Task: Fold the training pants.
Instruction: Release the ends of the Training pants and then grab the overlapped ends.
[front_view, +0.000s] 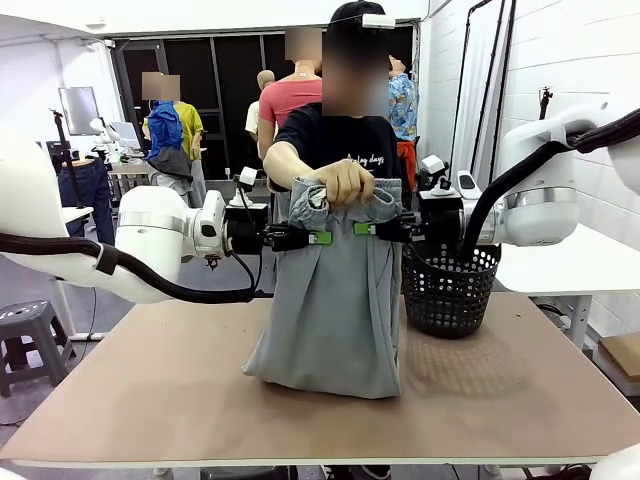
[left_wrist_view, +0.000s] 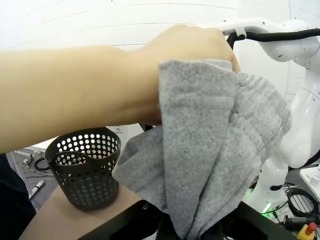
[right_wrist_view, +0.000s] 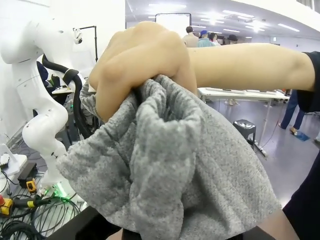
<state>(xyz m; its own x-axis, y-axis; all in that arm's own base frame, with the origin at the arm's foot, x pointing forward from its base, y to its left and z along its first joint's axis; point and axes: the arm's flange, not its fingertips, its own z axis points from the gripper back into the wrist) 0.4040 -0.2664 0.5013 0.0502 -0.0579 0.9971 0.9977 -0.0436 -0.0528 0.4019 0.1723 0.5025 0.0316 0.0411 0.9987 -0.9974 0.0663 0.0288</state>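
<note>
The light grey training pants (front_view: 330, 310) hang upright over the table, their lower end flat and smooth. A person's hand (front_view: 343, 180) grips the gathered waistband from above. My left gripper (front_view: 318, 238) is shut on the cloth's left side just under the waistband. My right gripper (front_view: 365, 229) pinches the right side at the same height. In the left wrist view the grey fabric (left_wrist_view: 215, 150) drops from the person's fist (left_wrist_view: 190, 50) down between my fingers. The right wrist view shows the bunched waistband (right_wrist_view: 175, 165) under the fist (right_wrist_view: 140, 65), its cloth covering my fingers.
A black mesh basket (front_view: 450, 290) stands on the brown table (front_view: 180, 390) just right of the pants, close under my right arm; it appears as the basket (left_wrist_view: 87, 170) in the left wrist view. The person stands at the far edge behind the pants.
</note>
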